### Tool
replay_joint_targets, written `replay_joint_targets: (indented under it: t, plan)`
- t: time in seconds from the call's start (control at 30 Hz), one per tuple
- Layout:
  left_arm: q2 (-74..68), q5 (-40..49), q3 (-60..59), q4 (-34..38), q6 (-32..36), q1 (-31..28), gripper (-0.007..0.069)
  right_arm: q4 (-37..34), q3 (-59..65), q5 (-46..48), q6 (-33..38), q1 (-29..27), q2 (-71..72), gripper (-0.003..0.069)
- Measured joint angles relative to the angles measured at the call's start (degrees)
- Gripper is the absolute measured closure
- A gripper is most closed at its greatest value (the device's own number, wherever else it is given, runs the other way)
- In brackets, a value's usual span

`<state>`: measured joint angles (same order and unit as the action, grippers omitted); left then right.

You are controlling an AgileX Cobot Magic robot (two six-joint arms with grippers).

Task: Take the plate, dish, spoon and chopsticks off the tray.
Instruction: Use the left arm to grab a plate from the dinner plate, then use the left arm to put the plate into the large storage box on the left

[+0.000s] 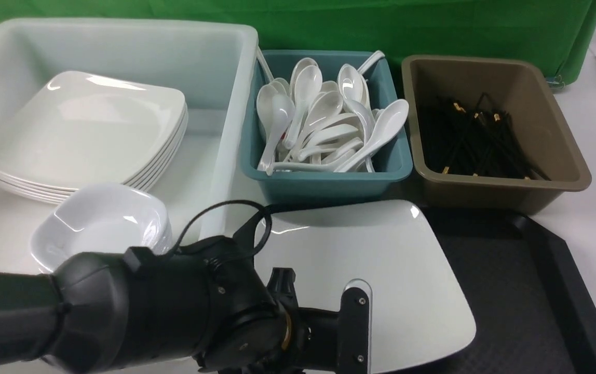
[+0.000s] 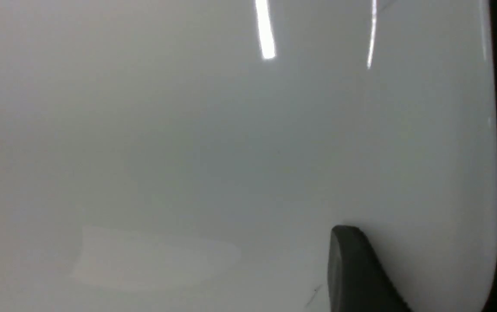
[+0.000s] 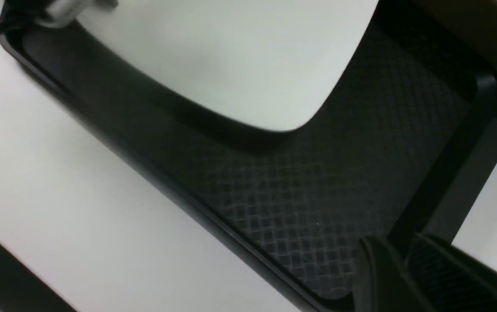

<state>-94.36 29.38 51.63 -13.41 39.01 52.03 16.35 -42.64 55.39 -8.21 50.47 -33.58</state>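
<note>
We see the left gripper (image 1: 356, 298) with its upper finger (image 2: 354, 268) flat on the plate (image 1: 381, 254), which stretches ahead of it, the lower finger hidden so we cannot tell its grip, while the right gripper (image 3: 404, 277), narrowly parted and empty, hangs over the tray (image 3: 300, 216) rim.

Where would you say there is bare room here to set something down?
The tray is bare right of the plate, up to its right rim. The white bin has free floor between the plate stack and its right wall. Crowded: the teal bin, heaped with spoons, and the brown bin's floor, strewn with chopsticks.
</note>
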Motion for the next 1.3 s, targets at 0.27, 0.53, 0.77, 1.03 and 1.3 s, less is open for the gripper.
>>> replay_joint_targets:
  t: [0.27,0.53,0.77,1.03,1.3]
  plan:
    - [12.3,5.0,0.0,2.7,-0.4,4.2,0.0575,1.0,0.0,-1.2,-0.4,0.0,0.0,0.0516]
    - [19.0,9.5,3.1,7.3,1.2,5.1,0.0603,11.1,0.0,-2.6,-9.9,0.0,0.0,0.0516]
    - [21.7,12.6,7.7,13.4,5.6,5.1,0.0602,15.3,0.0,-2.6,-14.4,0.0,0.0,0.0523]
    - [26.6,14.9,9.8,14.6,5.9,5.1,0.0596,18.1,-2.9,-2.6,-17.7,0.0,0.0,0.0638]
    - [30.8,12.4,9.8,12.5,5.5,5.1,0.0594,21.9,-6.2,-2.7,-19.4,0.0,0.0,0.0638]
